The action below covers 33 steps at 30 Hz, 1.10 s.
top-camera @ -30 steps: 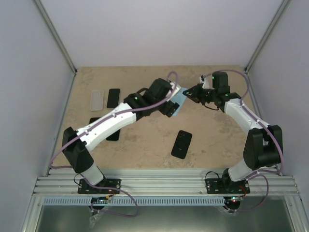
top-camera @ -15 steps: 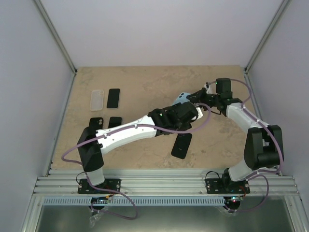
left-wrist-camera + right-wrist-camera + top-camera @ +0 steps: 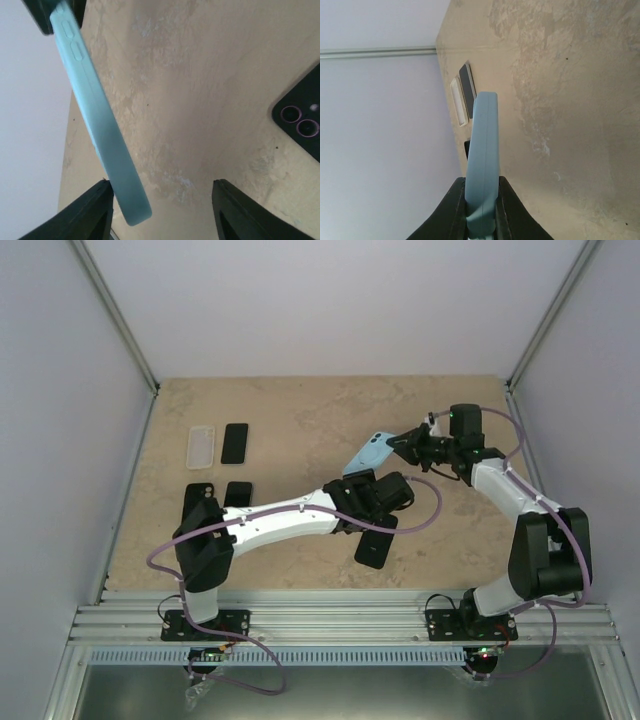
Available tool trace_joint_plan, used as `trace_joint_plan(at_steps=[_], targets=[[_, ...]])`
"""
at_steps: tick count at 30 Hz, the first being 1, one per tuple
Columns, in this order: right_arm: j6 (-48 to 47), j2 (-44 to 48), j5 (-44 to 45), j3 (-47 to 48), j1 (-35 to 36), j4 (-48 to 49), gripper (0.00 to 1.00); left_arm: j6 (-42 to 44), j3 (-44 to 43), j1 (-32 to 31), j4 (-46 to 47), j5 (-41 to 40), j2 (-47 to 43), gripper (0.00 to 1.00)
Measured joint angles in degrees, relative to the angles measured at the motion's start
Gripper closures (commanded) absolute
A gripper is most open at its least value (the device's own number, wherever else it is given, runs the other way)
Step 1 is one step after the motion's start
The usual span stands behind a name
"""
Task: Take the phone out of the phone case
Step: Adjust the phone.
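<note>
While the light-blue phone case [image 3: 374,451] hangs tilted above the table [image 3: 300,420], one end clamped in the right gripper [image 3: 481,200], the left gripper [image 3: 161,192] is half-wide around the free end. Case sits off-centre: centre it before closing, clear of the black phone [image 3: 300,117].

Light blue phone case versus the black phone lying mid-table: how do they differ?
The light blue phone case is pale; the black phone is dark. The case is clamped on edge in the right gripper; the phone lies flat, lenses up, ungripped. Both are slim rectangles.
</note>
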State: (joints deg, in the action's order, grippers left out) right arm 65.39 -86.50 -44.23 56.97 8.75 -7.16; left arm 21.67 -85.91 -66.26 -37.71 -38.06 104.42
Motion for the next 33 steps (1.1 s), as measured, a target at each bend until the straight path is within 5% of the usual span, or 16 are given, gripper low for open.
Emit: trace_joint_plan(at_steps=[9, 17, 23, 33], targets=[[0.2, 0.1, 0.0, -0.6, 0.0, -0.1, 0.99, 2.6, 2.6, 0.0, 3.5, -6.7, 0.4, 0.81], [1.3, 0.3, 0.1, -0.7, -0.7, -0.4, 0.54, -0.2, 0.3, 1.3, 3.8, -7.3, 0.4, 1.00], [-0.4, 0.8, -1.9, 2.5, -1.4, 0.7, 0.20, -4.5, -4.5, 5.0, 1.3, -0.7, 0.3, 1.00], [-5.5, 3.8, -4.0, 7.0, -5.0, 3.8, 0.02, -13.8, -8.9, 12.7, -2.5, 13.4, -2.6, 1.00]])
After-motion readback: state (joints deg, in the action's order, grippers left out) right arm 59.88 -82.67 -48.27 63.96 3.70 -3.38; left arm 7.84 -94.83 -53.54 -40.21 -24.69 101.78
